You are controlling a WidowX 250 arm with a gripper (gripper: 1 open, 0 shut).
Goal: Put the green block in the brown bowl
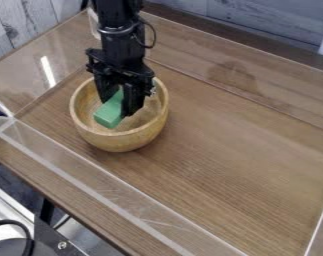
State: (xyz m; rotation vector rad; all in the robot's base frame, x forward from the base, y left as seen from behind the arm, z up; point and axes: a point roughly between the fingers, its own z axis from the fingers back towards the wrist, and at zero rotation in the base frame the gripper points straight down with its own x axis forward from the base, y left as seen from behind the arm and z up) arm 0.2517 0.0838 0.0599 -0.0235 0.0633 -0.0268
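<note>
From the single camera view, the gripper (122,92) points straight down into the brown bowl (141,131), its jaws clamped on the green block (112,111), which hangs tilted inside the bowl's rim; whether the block's lower end touches the bowl floor is hard to tell from this angle. I judge this to be the placing step, nearly complete. The next move calls for parting the jaws so the block drops or settles in the bowl, then lifting the arm straight up clear of the thick wall.
</note>
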